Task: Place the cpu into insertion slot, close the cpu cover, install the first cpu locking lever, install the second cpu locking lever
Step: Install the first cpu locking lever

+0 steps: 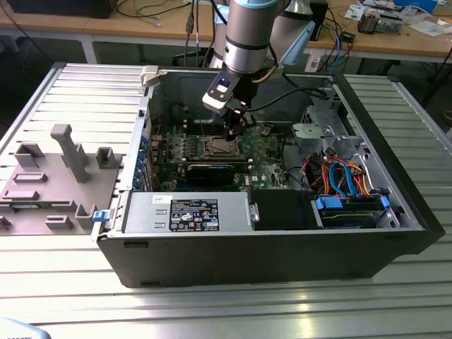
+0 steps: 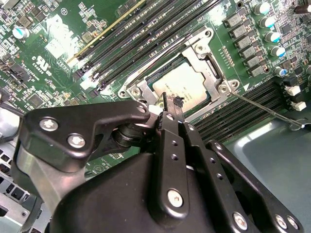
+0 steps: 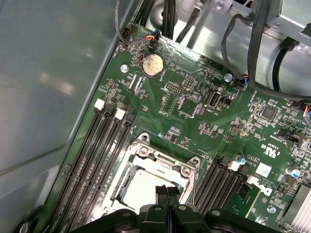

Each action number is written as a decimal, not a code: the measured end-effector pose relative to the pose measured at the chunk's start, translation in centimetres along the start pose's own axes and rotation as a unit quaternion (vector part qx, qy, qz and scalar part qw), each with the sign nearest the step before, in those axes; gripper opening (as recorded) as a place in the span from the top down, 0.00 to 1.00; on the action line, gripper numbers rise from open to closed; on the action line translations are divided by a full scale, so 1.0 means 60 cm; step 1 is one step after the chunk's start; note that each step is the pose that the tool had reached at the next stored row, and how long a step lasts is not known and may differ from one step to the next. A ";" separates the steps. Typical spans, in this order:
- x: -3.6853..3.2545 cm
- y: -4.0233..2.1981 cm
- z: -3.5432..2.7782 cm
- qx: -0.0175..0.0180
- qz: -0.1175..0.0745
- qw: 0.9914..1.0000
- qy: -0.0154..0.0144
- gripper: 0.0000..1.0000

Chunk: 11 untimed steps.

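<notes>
cpu (image 2: 187, 83) is seated in the insertion slot (image 3: 120, 183), mid-motherboard (image 3: 194, 124), between the two banks of memory slots (image 3: 90, 160). Its pale top is framed by the cpu cover (image 2: 213, 80), which is laid flat over the chip's edges, judged to pin it down ahead of locking. One thin locking lever (image 2: 265, 110) is seen sprung out past the slot's corner, so it is judged unlatched. The gripper (image 2: 170, 103) is pinched narrow with nothing visible between the tips, and is held low over the slot's back-right side, probably kept slim to fit among the tight parts. Contact with the cover cannot be confirmed. A different part of the slot and the cover is hidden behind the gripper body in each wrist view.
</notes>
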<state>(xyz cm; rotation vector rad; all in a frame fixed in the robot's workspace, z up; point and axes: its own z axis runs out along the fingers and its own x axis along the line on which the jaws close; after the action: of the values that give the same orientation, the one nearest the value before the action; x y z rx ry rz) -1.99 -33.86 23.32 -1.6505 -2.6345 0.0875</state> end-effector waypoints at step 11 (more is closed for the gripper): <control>0.000 0.000 0.000 0.000 -0.003 1.000 0.000 0.89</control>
<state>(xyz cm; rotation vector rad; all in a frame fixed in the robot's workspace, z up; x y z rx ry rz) -1.99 -33.85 23.31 -1.6436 -2.6390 0.0876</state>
